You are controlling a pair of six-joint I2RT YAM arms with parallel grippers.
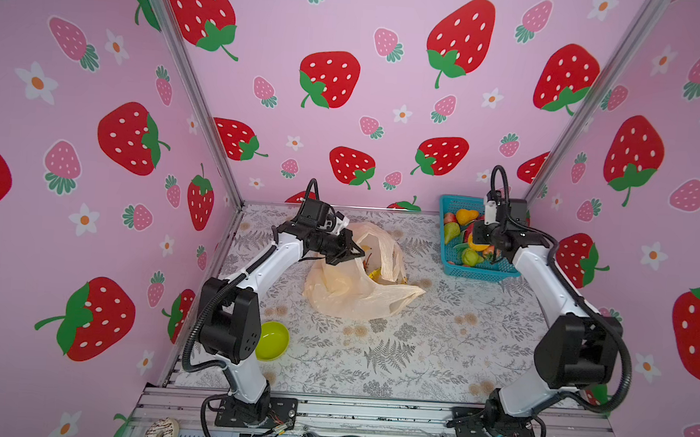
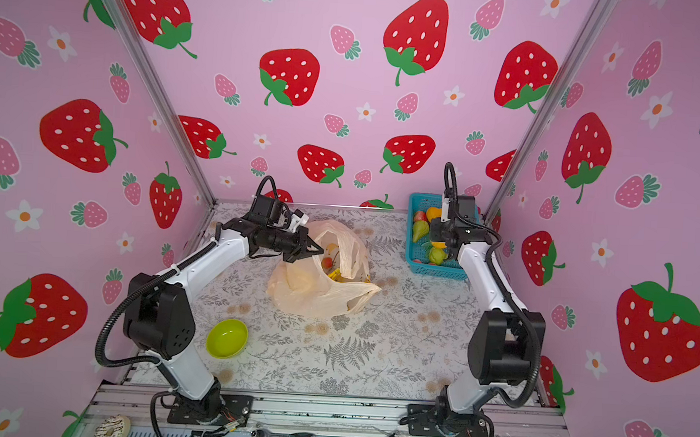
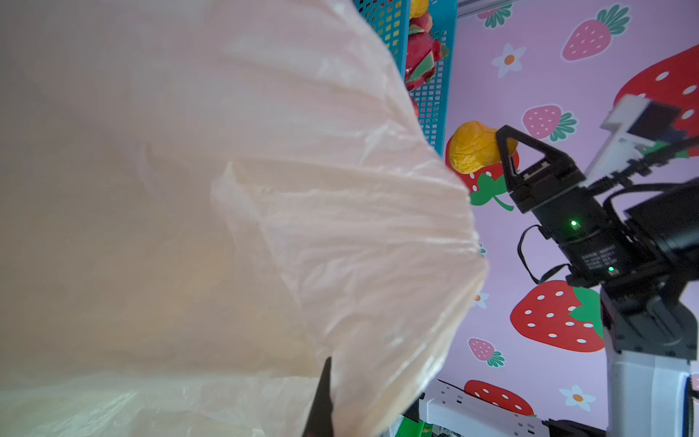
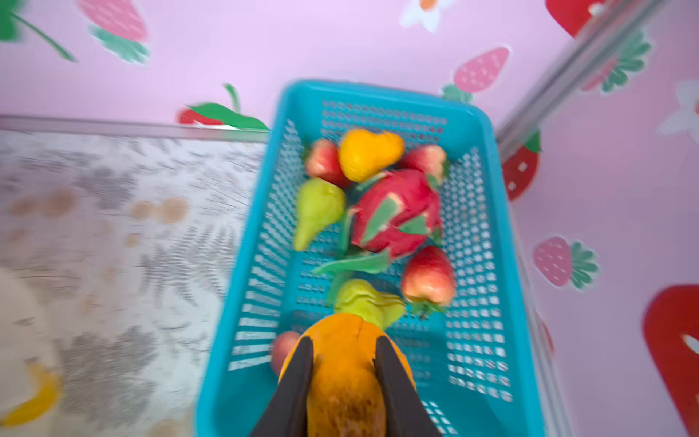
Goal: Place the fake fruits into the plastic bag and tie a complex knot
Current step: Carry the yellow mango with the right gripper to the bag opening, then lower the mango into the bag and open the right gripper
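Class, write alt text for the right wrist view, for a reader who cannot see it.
The right gripper holds an orange fruit between its jaws, over a teal mesh basket. In the basket lie a dragon fruit, a green pear, a yellow pear and red apples; the picture is blurred.

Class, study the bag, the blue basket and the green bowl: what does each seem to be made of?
The plastic bag: thin translucent film, probably polythene; crinkled, light passes through. The basket: rigid moulded plastic, matt, with a grid of holes. The bowl: smooth hard plastic, perhaps melamine; even colour, slight sheen.
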